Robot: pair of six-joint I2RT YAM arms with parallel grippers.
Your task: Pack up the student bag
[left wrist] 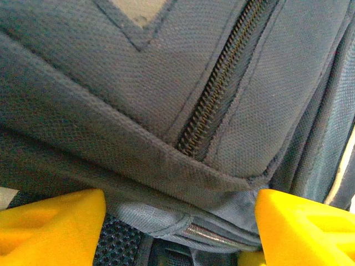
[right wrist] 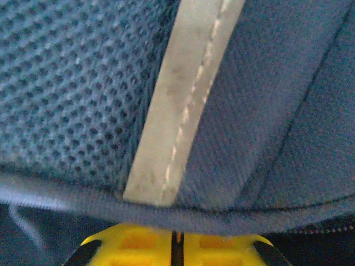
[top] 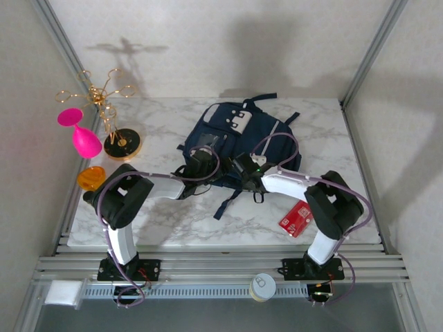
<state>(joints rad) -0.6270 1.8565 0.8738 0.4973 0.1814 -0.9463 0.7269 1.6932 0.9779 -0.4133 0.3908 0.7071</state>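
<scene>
No legible text, even on the red card (top: 297, 218)

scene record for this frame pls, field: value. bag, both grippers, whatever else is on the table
bag: student bag, lying mid-table
left gripper: left gripper open, one finger on each side of the bag's lower edge
right gripper: right gripper shut at the bag's edge below the light stripe; hold on fabric unclear
left of bag: pink goblet, gold rack, orange object
near right: red card
surface: marble table
</scene>
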